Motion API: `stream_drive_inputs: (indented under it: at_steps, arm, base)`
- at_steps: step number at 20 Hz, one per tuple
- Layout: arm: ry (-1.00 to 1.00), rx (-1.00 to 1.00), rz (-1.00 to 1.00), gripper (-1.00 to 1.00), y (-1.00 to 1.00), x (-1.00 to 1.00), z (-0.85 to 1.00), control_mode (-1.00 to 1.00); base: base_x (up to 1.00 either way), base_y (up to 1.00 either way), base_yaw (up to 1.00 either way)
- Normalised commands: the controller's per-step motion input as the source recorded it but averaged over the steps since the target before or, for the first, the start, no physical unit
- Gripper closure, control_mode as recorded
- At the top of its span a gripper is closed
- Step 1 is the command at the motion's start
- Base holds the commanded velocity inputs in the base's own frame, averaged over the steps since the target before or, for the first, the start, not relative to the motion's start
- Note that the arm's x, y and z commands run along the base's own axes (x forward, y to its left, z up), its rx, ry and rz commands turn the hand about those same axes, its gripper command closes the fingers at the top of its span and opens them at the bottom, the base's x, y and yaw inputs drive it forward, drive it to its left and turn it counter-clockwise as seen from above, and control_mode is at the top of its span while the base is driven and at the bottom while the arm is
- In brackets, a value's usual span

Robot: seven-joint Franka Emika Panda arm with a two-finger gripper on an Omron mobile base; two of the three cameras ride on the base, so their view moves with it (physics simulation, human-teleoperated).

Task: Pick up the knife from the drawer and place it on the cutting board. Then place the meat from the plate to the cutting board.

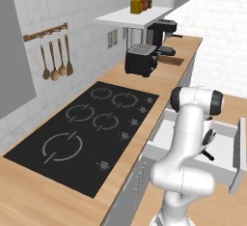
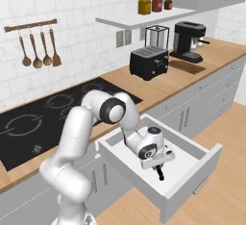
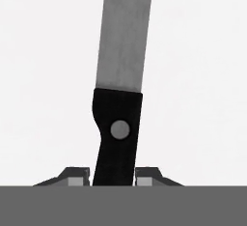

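Observation:
The knife [image 3: 118,133] lies on the white floor of the open drawer [image 2: 192,178], its silver-grey blade pointing away from the hand and its black handle nearest it. My gripper [image 3: 113,176] is down inside the drawer, its two fingertips pressed close on either side of the handle, shut on it. From the right base view the gripper [image 2: 156,164] hangs low over the drawer floor with the handle end [image 2: 159,173] poking out beneath it. The dark brown cutting board [image 2: 185,66] lies on the counter in front of the coffee machine. The plate and the meat are out of view.
A black toaster [image 2: 149,61] stands left of the board, with a coffee machine [image 2: 189,40] behind the board. The black cooktop [image 1: 91,123] fills the counter to the left. The drawer's walls [image 1: 239,157] enclose the hand.

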Motion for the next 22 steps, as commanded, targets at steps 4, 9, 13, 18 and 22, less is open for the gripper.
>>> stream_drive_inputs:
  at_steps: [4, 9, 13, 18, 22]
  arm:
    - [0.01, 0.06, 0.00, 1.00, -0.02, 0.20, 0.17, -1.00]
    - [-0.01, 0.08, 0.00, 1.00, 0.00, 0.03, 0.94, -1.00]
    - [0.00, 0.05, 0.00, 1.00, 0.07, -0.05, 1.00, -1.00]
    - [0.00, 0.01, -0.01, 1.00, 0.40, -0.54, 1.00, -1.00]
    - [-0.04, 0.00, -0.12, 1.00, 0.69, -0.76, 1.00, -1.00]
  base:
    - [0.00, 0.00, 0.00]
    - [0.00, 0.00, 0.00]
    - [0.00, 0.00, 0.00]
    - [0.00, 0.00, 0.00]
    - [0.00, 0.00, 0.00]
